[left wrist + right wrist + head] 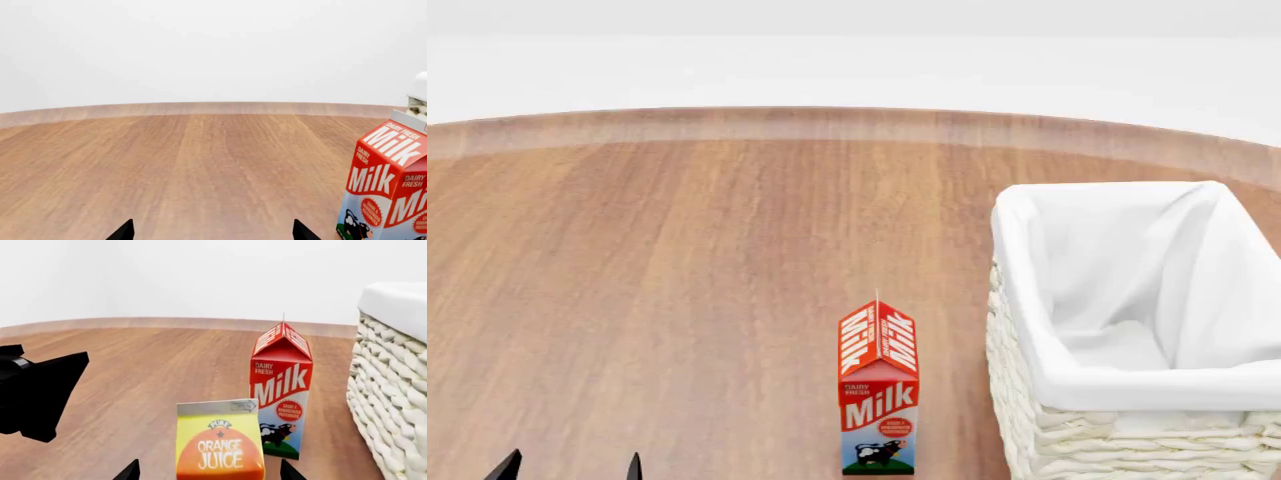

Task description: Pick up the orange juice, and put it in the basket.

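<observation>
The orange juice (pixel 219 445), a yellow carton with an orange label, shows only in the right wrist view. It stands between the two fingertips of my right gripper (pixel 210 471), which is open with a gap on either side of the carton. The white woven basket (pixel 1014 300) with its cloth liner sits at the right of the table; its wicker wall (pixel 393 405) is off to the right of the juice. My left gripper (pixel 571 466) is open and holds nothing, low at the front left; its tips (pixel 213 231) frame bare wood.
A red-and-white Milk carton (pixel 878 400) stands upright left of the basket, right behind the juice (pixel 280 390) and off to one side of my left gripper (pixel 390 185). The round wooden table (pixel 667 250) spreads out to the left. A black arm part (pixel 40 390) shows beside the juice.
</observation>
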`<state>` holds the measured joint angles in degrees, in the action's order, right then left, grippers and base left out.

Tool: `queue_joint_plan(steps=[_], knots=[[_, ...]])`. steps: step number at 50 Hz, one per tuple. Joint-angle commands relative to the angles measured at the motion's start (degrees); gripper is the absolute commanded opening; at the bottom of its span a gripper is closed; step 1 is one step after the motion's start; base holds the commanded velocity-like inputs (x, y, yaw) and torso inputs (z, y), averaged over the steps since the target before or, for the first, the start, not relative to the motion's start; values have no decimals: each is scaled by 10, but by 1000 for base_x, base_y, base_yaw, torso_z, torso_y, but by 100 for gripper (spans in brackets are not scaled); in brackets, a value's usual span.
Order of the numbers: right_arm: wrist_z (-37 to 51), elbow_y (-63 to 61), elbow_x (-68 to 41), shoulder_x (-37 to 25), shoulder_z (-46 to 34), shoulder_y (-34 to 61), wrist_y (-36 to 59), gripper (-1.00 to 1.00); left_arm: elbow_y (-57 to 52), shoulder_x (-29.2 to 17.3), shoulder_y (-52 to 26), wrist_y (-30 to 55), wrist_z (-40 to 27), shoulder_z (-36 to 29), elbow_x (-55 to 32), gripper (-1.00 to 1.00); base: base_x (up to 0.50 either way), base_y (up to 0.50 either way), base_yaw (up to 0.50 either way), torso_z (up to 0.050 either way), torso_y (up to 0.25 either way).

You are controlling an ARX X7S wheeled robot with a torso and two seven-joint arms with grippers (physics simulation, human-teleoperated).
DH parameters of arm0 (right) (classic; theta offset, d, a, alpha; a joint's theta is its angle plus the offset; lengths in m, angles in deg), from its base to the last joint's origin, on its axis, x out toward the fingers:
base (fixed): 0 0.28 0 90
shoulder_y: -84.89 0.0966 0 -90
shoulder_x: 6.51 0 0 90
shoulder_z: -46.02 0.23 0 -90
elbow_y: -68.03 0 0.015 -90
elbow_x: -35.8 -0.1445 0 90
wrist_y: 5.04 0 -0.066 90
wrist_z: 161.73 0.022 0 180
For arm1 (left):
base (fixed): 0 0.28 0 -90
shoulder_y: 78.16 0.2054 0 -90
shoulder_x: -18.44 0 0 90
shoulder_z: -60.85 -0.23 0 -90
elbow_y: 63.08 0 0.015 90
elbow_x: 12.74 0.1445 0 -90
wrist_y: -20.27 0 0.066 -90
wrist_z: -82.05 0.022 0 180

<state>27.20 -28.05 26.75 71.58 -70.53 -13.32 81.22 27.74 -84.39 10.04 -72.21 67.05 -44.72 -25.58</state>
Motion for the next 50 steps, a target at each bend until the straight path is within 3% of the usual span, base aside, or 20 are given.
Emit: queue_joint_plan(steps=[1,50], knots=[[2,12,-1,3,-7,13,4,100,0,-2,-1,-1,-2,-3,-2,100,0,0,0,0,0],[14,57,-4,3,-23,51,12,100,1,-10,-3,-4,-12,-14,-10,100,0,0,0,0,0]])
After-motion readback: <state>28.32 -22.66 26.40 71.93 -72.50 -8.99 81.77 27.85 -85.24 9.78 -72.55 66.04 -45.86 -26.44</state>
